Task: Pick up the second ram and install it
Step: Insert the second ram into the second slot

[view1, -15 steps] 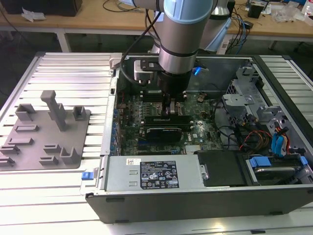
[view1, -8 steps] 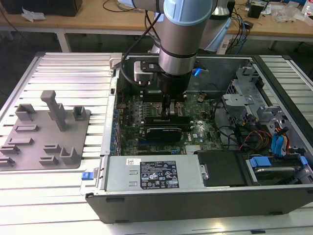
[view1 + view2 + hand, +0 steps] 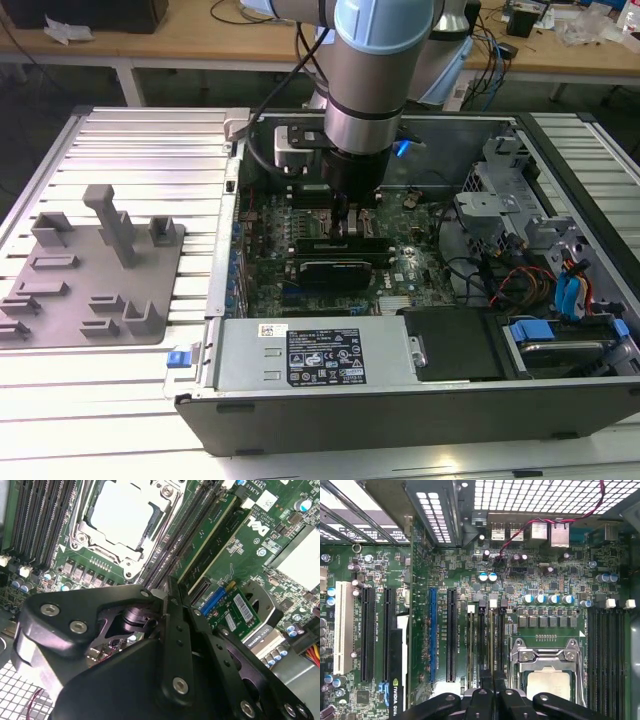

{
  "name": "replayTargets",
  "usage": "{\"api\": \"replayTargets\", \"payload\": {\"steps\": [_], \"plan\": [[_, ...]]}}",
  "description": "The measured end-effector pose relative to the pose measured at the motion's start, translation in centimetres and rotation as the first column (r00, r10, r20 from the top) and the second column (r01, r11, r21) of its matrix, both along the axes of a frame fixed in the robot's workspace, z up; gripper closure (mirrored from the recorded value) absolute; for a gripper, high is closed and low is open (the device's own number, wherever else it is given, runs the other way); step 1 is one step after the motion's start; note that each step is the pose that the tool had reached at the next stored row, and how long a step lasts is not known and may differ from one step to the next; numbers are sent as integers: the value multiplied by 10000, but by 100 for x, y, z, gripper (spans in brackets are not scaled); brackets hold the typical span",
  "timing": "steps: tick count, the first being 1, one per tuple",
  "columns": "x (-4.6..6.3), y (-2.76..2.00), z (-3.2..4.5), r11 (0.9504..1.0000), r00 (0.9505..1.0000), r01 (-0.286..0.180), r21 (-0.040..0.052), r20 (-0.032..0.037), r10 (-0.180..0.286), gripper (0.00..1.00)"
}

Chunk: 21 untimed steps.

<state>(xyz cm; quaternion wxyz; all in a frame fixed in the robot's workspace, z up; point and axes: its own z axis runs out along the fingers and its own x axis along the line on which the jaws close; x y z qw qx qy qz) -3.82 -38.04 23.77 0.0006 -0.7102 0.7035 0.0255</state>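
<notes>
My gripper (image 3: 349,222) reaches down into the open computer case, over the black memory slots (image 3: 496,635) beside the silver processor socket (image 3: 547,672). In both wrist views its fingers (image 3: 172,625) are pressed together, tips at the slots. The second ram (image 3: 207,535) is a thin dull-green stick standing on edge along the slots and running away from the fingertips. The gripper body hides its near part, so I cannot see how deep it sits. A similar green stick (image 3: 227,547) lies right beside it.
A grey holder plate (image 3: 95,270) with upright blocks lies on the ribbed table at the exterior view's left. A graphics card (image 3: 335,268) sits just in front of the gripper. The drive cage and cables (image 3: 540,260) fill the case's right side. The power supply (image 3: 320,355) lies along its front.
</notes>
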Motion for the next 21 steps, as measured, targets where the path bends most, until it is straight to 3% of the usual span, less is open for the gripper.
{"api": "replayTargets", "payload": {"steps": [21], "plan": [[8,9,-6,9998,9998,189,4,0,-189,91]]}}
